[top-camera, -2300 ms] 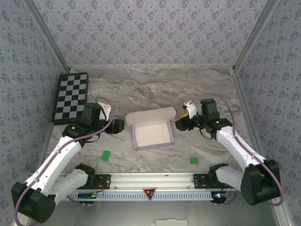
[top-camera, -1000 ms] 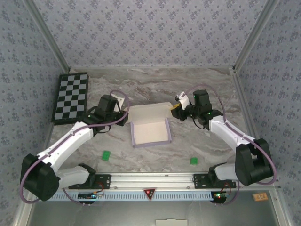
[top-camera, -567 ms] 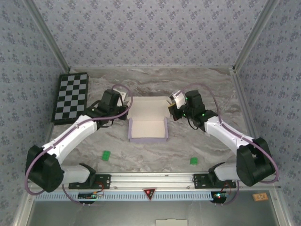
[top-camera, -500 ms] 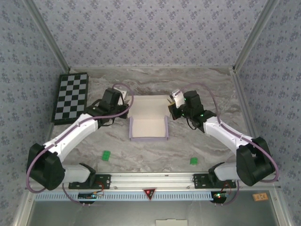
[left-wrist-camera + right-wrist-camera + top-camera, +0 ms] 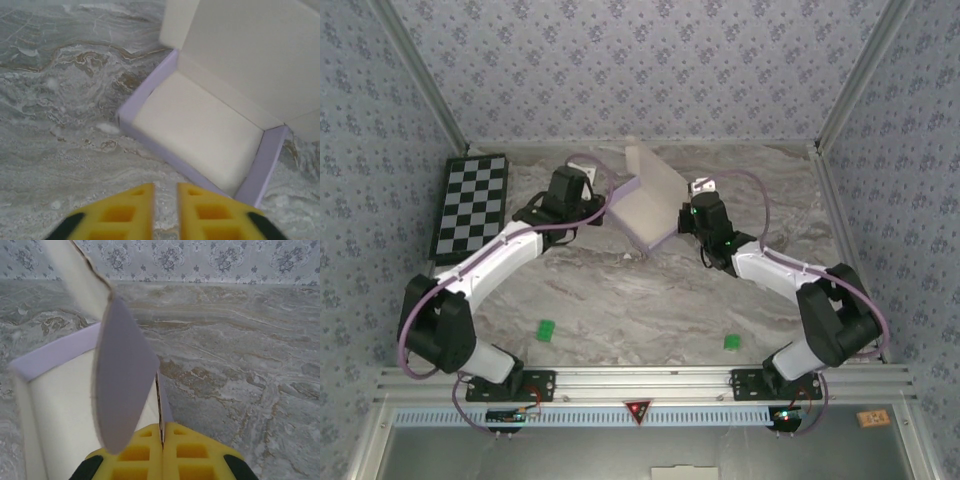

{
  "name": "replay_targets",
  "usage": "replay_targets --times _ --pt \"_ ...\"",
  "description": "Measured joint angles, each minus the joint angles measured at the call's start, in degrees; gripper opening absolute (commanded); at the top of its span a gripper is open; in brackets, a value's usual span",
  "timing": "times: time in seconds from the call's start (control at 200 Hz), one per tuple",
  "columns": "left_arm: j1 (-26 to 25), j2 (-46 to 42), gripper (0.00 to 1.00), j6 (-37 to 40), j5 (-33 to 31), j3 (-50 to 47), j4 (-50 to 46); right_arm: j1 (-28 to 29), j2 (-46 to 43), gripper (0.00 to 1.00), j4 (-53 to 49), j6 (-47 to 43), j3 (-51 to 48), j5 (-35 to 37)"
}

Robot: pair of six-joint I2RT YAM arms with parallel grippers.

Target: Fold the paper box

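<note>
Right gripper (image 5: 163,432) has its yellow fingers pressed tight together, and a thin edge of card from the paper box (image 5: 60,390) runs down into the seam between them, so it is pinching the box by that edge. A rounded lavender flap (image 5: 122,380) stands just above these fingers, with the cream inside of the box to their left. From overhead, this gripper (image 5: 682,222) sits at the right side of the box (image 5: 650,205), which is at the far middle of the marble table (image 5: 620,300), tipped up so that its cream inside faces the camera.

Left gripper (image 5: 166,187) has its fingers only a narrow slit apart, with bare table showing through the gap and nothing held. The box (image 5: 200,125) lies just ahead of it and to the right, open, with cream floor and lid and lavender walls; whether the nearest wall touches the fingertips I cannot tell. Overhead, the left gripper (image 5: 598,212) is at the box's left side. A checkerboard (image 5: 470,205) lies well to the left.
</note>
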Motion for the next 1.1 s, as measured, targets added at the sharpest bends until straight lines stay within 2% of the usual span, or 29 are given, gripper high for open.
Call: replay_targets --times 0.17,0.33,0.47,0.69,0.87,1.099 --pt "7.0 0.2 0.42 0.1 3.7 -0.7 1.3 -2.3 0.3 0.00 0.5 -1.7 0.3 -6.1" --pt "13.5 -2.0 0.52 1.0 8.2 -3.9 2.7 -6.3 -1.6 0.00 -2.5 -7.1 0.3 -17.6" --pt "14.1 -3.6 0.62 4.1 12.9 -4.7 2.8 -8.9 -5.4 0.00 -10.2 -13.9 1.4 -27.7" --pt "14.0 -4.7 0.68 7.7 19.7 -6.6 4.5 -12.0 -8.6 0.00 -18.4 -22.6 4.2 -39.8" --pt "13.8 -4.7 0.69 9.2 23.6 -8.3 4.8 -14.0 -8.6 0.00 -22.0 -26.6 4.6 -46.7" --pt "12.4 -3.5 0.53 11.0 27.4 -8.3 5.7 -14.9 -8.6 0.00 -23.7 -28.3 4.9 -50.7"
